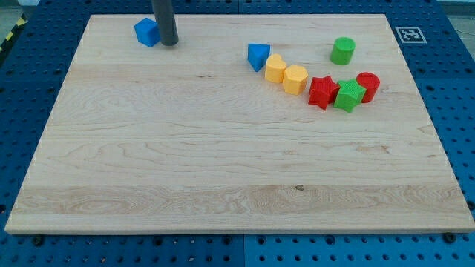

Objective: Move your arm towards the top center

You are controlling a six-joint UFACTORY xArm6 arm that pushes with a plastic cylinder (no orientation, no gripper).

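Note:
My tip (pixel 169 42) rests on the wooden board (pixel 223 163) near the view's top left, touching or nearly touching the right side of a blue cube (pixel 147 32). Right of centre near the top lies a blue triangular block (pixel 257 55). Beside it run a yellow block (pixel 275 69) and a yellow hexagonal block (pixel 295 78). Further right sit a red star (pixel 322 92), a green star (pixel 348 96) and a red cylinder (pixel 367 85), close together. A green cylinder (pixel 343 51) stands alone above them.
The board lies on a blue perforated table (pixel 453 111). A black-and-white marker tag (pixel 410 34) is fixed just off the board's top right corner.

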